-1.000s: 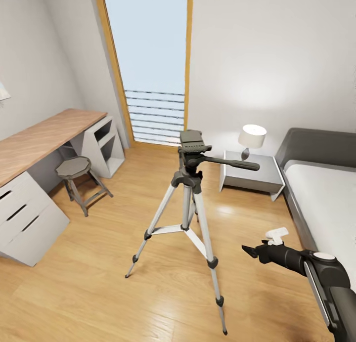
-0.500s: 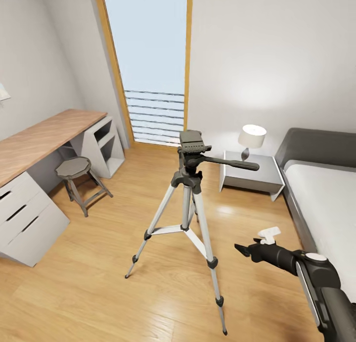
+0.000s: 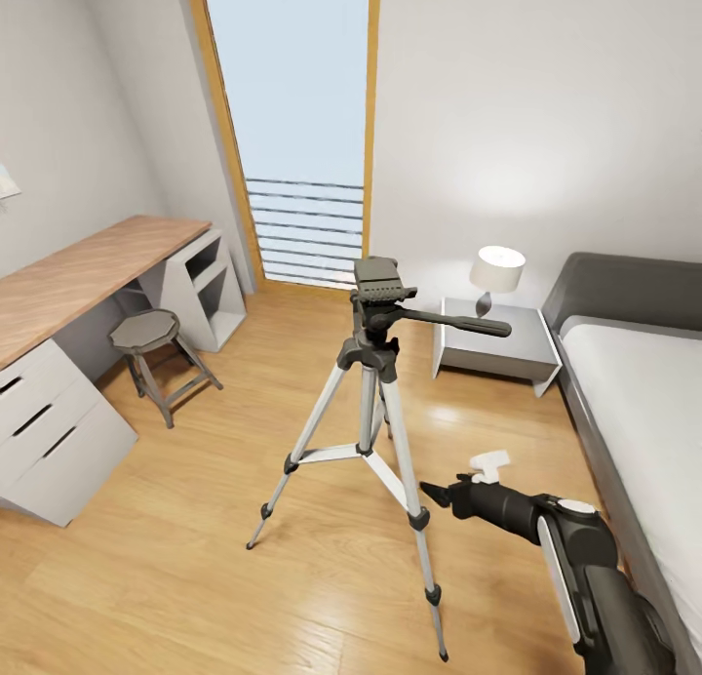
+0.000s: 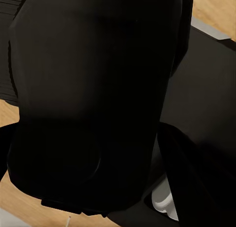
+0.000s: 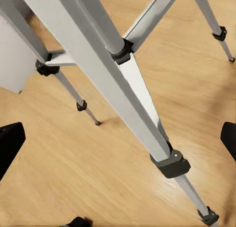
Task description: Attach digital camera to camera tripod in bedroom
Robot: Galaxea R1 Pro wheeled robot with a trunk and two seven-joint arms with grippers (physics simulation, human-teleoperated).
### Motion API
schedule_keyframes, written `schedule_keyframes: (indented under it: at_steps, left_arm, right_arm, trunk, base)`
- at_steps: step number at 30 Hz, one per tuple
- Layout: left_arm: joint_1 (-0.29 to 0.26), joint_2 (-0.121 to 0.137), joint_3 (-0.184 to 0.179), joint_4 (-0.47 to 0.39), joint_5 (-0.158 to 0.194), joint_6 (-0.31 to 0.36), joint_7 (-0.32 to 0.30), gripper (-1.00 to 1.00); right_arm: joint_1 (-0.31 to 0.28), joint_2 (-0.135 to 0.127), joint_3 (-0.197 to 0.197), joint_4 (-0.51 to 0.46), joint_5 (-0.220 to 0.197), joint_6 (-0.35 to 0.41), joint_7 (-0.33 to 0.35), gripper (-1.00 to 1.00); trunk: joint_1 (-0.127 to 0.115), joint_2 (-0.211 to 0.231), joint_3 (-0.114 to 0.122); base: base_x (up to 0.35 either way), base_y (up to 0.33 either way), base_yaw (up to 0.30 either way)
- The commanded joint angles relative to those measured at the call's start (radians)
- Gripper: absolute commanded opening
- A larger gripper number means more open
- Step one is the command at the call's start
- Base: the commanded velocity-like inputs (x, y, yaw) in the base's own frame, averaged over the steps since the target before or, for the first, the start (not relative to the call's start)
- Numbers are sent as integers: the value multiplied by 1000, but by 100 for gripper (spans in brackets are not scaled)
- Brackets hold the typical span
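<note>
The camera tripod (image 3: 369, 382) stands upright on the wood floor in the middle of the bedroom, its black head (image 3: 377, 283) bare and its pan handle (image 3: 458, 322) pointing right. My right gripper (image 3: 456, 477) is open and empty, low down, just right of the tripod's near right leg (image 3: 409, 485). In the right wrist view the silver legs (image 5: 98, 65) cross close in front, between my spread black fingertips (image 5: 10, 146). A large black bulk (image 4: 88, 99) sits against the lens in the left wrist view; I cannot tell whether it is the digital camera.
A wood-topped desk (image 3: 88, 265) with white drawers (image 3: 49, 431) runs along the left wall, with a grey stool (image 3: 146, 334) beside it. At the right are a white nightstand (image 3: 497, 348) with a lamp (image 3: 497, 268) and the grey bed (image 3: 643, 392). The tall window (image 3: 292, 119) is behind the tripod.
My right arm has reached leftward, bringing the open gripper closer to the tripod's near right leg. The tripod and the room have not moved.
</note>
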State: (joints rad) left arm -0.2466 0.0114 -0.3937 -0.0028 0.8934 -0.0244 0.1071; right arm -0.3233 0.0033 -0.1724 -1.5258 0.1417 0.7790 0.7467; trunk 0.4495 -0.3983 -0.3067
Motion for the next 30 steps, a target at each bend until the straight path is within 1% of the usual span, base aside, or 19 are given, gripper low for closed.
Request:
schedule_keyframes:
  at_steps: [1, 5, 6, 9, 13, 20, 23, 27, 28, 29, 30]
  left_arm:
    - [0, 0, -8, 0, 7, -2, 2, -100]
    - [0, 0, -8, 0, 6, -2, 2, -100]
    - [0, -1, -8, 0, 6, -2, 2, -100]
    - [0, -1, -8, 0, 6, -2, 2, -100]
    - [0, -1, -8, 0, 6, -2, 2, -100]
    - [0, -1, -8, 0, 6, -2, 2, -100]
    - [0, -1, -8, 0, 6, -2, 2, -100]
    - [0, -1, -8, 0, 6, -2, 2, -100]
    - [0, -1, -8, 0, 6, -2, 2, -100]
    - [0, -1, -8, 0, 6, -2, 2, -100]
    - [0, -1, -8, 0, 6, -2, 2, -100]
  right_arm:
    - [-2, 5, -1, -7, 8, 19, 10, 100]
    - [-16, 14, 1, -25, -19, 93, 17, 100]
    - [-27, 17, 1, -29, -40, 127, 23, 100]
    - [-41, 21, 3, -35, -76, 167, 31, 100]
    - [-46, 21, 4, -36, -87, 179, 34, 100]
    - [-47, 21, 5, -35, -93, 184, 37, 100]
    - [-47, 22, 13, -34, -92, 184, 35, 100]
    - [-47, 24, 46, -31, -91, 181, 29, 100]
    - [-47, 25, 58, -29, -90, 179, 28, 100]
    - [-47, 28, 80, -27, -89, 170, 27, 100]
    - [-47, 29, 90, -27, -88, 163, 26, 100]
  trunk:
    - [0, -2, -2]
    - [0, -2, -2]
    - [0, -2, -2]
    - [0, -2, -2]
    - [0, -2, -2]
    - [0, -2, -2]
    - [0, -2, -2]
    - [0, -2, -2]
    - [0, -2, -2]
    - [0, -2, -2]
    - [0, -2, -2]
  base:
    - [0, 0, 0]
    - [0, 0, 0]
    - [0, 0, 0]
    - [0, 0, 0]
    - [0, 0, 0]
    - [0, 0, 0]
    - [0, 0, 0]
    - [0, 0, 0]
    - [0, 0, 0]
    - [0, 0, 0]
    - [0, 0, 0]
